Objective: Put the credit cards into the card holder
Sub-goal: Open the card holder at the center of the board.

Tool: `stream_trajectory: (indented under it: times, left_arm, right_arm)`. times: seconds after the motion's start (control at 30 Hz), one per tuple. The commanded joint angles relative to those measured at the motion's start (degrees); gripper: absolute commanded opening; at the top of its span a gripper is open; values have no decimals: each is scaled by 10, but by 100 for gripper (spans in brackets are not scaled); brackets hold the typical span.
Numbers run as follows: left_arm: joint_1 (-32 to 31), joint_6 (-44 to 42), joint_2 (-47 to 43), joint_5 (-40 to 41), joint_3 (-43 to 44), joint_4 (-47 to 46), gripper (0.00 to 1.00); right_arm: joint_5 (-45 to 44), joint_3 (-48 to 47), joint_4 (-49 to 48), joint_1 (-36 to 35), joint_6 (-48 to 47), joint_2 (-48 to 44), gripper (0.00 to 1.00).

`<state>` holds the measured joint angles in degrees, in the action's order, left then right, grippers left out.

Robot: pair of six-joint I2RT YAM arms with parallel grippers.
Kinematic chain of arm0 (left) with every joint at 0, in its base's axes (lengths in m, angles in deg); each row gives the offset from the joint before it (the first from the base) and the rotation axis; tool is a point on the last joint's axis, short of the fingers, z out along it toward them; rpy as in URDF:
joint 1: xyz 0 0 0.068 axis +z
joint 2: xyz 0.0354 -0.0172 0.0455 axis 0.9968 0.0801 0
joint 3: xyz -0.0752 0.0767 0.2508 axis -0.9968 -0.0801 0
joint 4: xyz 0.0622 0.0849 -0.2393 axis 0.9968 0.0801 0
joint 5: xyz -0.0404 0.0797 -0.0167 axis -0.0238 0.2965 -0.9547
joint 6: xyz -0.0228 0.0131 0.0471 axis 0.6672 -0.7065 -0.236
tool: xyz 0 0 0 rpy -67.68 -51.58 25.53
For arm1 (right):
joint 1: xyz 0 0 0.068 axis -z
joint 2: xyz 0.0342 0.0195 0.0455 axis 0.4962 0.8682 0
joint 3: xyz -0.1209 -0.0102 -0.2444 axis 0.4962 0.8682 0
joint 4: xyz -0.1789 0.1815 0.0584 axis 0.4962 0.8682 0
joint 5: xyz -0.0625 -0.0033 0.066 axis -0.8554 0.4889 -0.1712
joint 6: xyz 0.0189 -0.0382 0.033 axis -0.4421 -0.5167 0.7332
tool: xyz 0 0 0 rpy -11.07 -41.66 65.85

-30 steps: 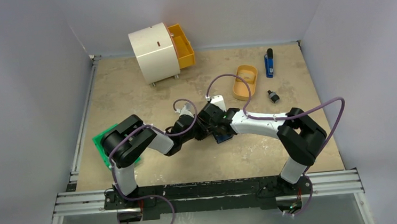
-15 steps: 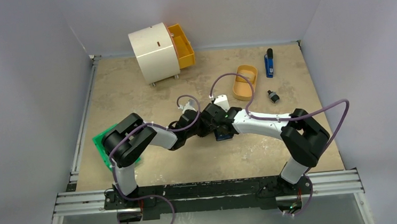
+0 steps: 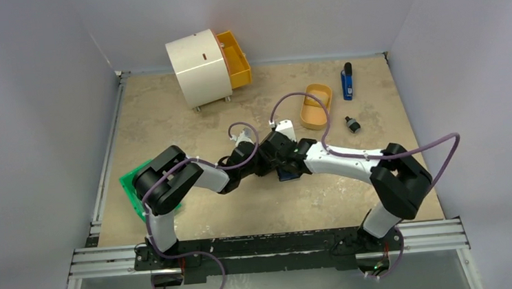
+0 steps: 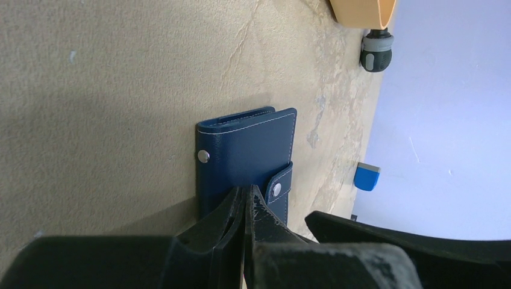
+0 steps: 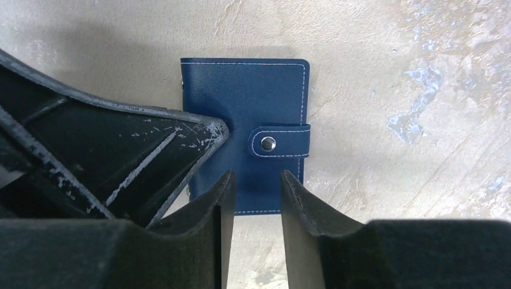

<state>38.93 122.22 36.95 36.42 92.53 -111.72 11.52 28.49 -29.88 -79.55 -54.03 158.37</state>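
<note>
While the shut left pincer (image 4: 246, 194) touches the card holder (image 4: 247, 144) edge, the right pincer (image 5: 256, 180) gapes slightly, empty.

the card holder (image 5: 244, 99) lies flat on the table (image 3: 169, 124), near its middle. behind it and to the right sits the oval tray (image 3: 316, 105). right of the card holder lies a small stubby cylinder (image 3: 353, 124), with a slim stick-shaped item (image 3: 347, 82) farther back. far behind the card holder to the left stands the round drawer cabinet (image 3: 199, 69), its drawer (image 3: 236, 58) out on the right side. well left of the card holder, at the table edge, lies the flat box (image 3: 126, 183).
</note>
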Motion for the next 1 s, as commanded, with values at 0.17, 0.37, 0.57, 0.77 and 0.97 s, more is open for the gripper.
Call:
stream_trajectory:
  times: [0.17, 0.37, 0.57, 0.77, 0.97]
  left_arm:
    - [2, -37, 36, 37, -22, 88, 0]
    - [2, -37, 35, 36, -23, 87, 0]
    - [2, -36, 36, 36, -24, 88, 0]
    - [2, -37, 36, 37, -23, 89, 0]
    - [2, -39, 37, 42, -22, 97, 0]
  right_arm:
    - [-17, -43, 11, 12, -1, 50, 43]
    - [-27, -50, 17, 23, -5, 66, 42]
    - [-28, -47, 14, 30, -9, 78, 38]
    - [-27, -41, 14, 32, -12, 79, 31]
    - [-33, -38, 20, 32, -13, 72, 16]
